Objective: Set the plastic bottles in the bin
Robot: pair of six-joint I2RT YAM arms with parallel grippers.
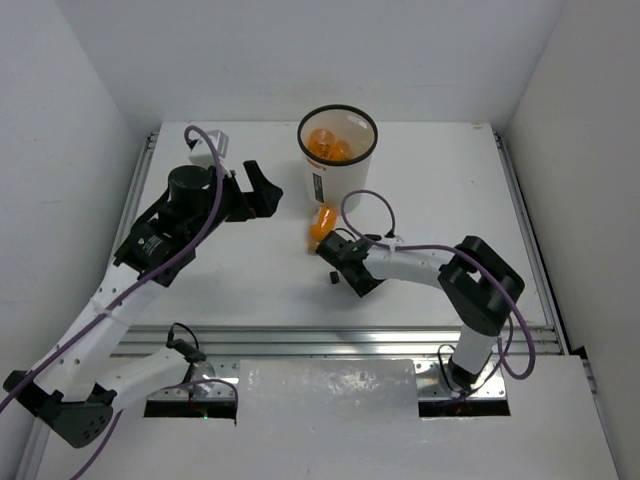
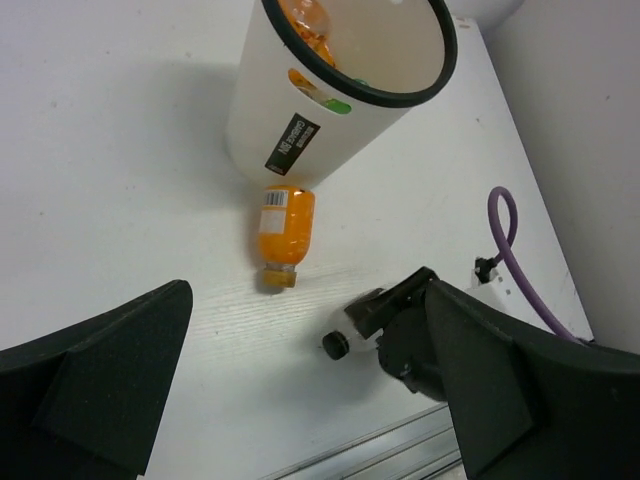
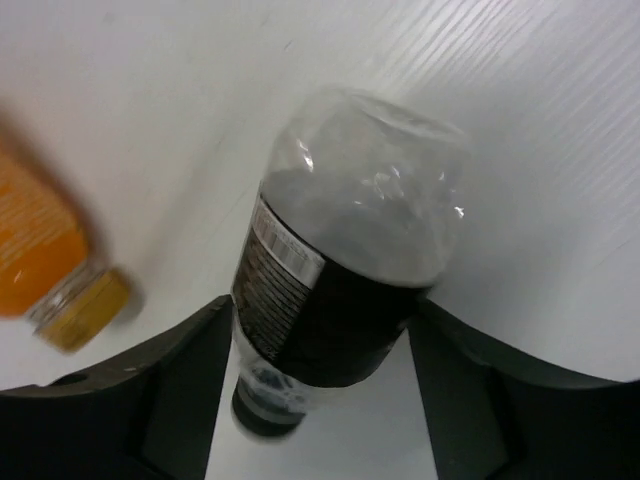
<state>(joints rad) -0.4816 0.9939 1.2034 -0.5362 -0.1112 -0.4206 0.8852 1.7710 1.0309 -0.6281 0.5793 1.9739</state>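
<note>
The right gripper [image 1: 340,263] lies low over the table [image 1: 430,170], just in front of the bin [image 2: 300,110]; its fingers [image 3: 150,400] pinch a clear bottle [image 3: 340,250] with a dark label, one finger against each side of the label; this bottle lies on its side between them, its clear base pointing away from the wrist and its black cap [image 2: 335,346] poking out to the left; just beside the gripper, on the bin's side of it, an orange bottle [image 2: 283,222] lies flat on the table, its base close up against the foot of the bin and its yellow cap pointing towards the near edge; it is apart from the fingers; the bin stands upright at the back of the table, its black label facing the arms, with more orange bottles [image 1: 330,148] inside; the left gripper [image 1: 256,192] hangs in the air to the left of the bin with its fingers spread wide and nothing between them; from its wrist view the orange bottle and the bin sit ahead of the gap, well apart from the fingers
</note>
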